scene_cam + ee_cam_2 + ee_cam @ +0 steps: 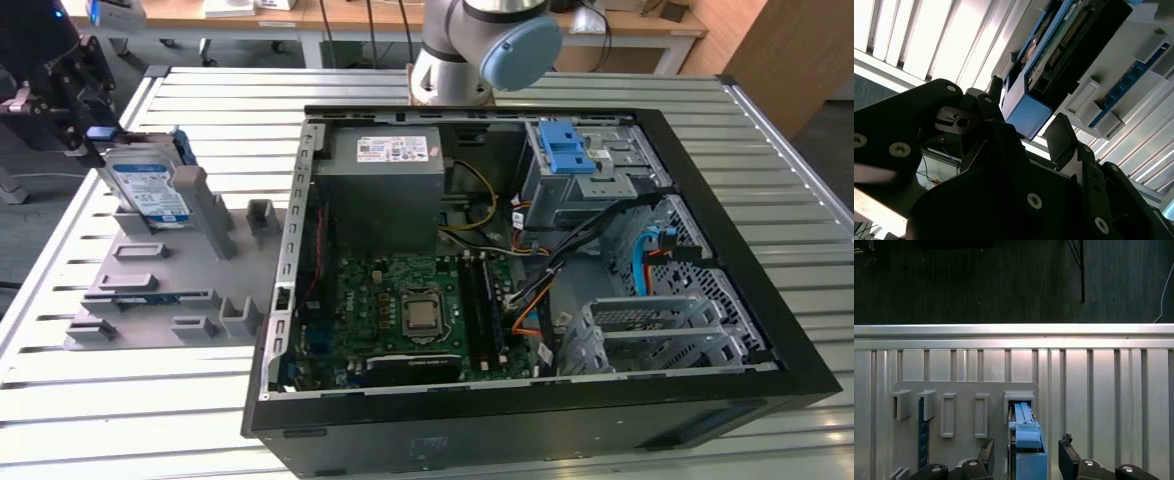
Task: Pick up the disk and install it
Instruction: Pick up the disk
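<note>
Disk [150, 192] stands upright in grey fixture [147, 300], exterior view's left, beside PC case [747, 200]. Gripper [1026, 452] open, straddling disk's blue end w/ gaps both sides, nothing held.

Inside the black case [534, 420] are a green board [374, 290] and a blue latch [567, 150]. Beside the case, the grey fixture [180, 270] carries the silver disk [150, 190], its label white and blue, its frame blue. The table [107, 400] is silver, striped with ribs. The gripper [1027, 442] is black.
</note>
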Robot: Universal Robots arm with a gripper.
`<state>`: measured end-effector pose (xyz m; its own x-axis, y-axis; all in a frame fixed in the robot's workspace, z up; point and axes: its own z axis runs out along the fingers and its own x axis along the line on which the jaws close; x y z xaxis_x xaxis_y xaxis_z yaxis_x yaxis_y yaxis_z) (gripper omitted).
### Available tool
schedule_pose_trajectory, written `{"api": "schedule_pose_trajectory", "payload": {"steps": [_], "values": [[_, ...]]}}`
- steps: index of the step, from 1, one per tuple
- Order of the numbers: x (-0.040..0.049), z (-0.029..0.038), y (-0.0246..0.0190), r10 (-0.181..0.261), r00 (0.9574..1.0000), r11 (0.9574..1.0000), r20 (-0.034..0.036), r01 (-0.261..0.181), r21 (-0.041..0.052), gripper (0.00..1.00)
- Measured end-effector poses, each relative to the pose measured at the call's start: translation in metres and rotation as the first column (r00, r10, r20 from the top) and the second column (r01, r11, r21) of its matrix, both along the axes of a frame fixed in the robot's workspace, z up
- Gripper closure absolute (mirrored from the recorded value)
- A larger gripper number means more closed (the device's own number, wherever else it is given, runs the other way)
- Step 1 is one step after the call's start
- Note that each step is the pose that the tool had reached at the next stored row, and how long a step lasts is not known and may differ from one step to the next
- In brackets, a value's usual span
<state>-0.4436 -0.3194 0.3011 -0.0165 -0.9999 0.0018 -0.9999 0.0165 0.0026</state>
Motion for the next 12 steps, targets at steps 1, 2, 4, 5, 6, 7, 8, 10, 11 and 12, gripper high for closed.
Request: {"api": "schedule_pose_trajectory", "payload": {"steps": [1, 2, 4, 5, 6, 7, 8, 10, 11, 12], "values": [[0.0000, -0.0007, 0.0000, 0.000, 1.0000, 1.0000, -0.0002, 0.000, -0.0001, 0.38], [0.0000, -0.0013, 0.0000, 0.000, 1.0000, 1.0000, -0.0008, 0.000, 0.0001, 0.38], [0.0000, -0.0026, 0.0001, 0.000, 1.0000, 1.0000, -0.0009, 0.000, 0.0005, 0.38], [0.0000, -0.0035, 0.0000, 0.000, 1.0000, 1.0000, -0.0010, 0.000, 0.0007, 0.38], [0.0000, -0.0044, 0.0000, 0.000, 1.0000, 1.0000, -0.0010, 0.000, 0.0008, 0.38], [0.0000, -0.0054, 0.0000, 0.000, 1.0000, 1.0000, -0.0011, 0.000, 0.0011, 0.38], [0.0000, -0.0065, 0.0000, 0.000, 1.0000, 1.0000, -0.0012, 0.000, 0.0016, 0.38], [0.0000, -0.0084, 0.0000, 0.000, 1.0000, 1.0000, -0.0014, 0.000, 0.0028, 0.38], [0.0000, -0.0091, 0.0000, 0.000, 1.0000, 1.0000, -0.0013, 0.000, 0.0032, 0.38], [0.0000, -0.0095, 0.0000, 0.000, 1.0000, 1.0000, -0.0014, 0.000, 0.0034, 0.38]]}}
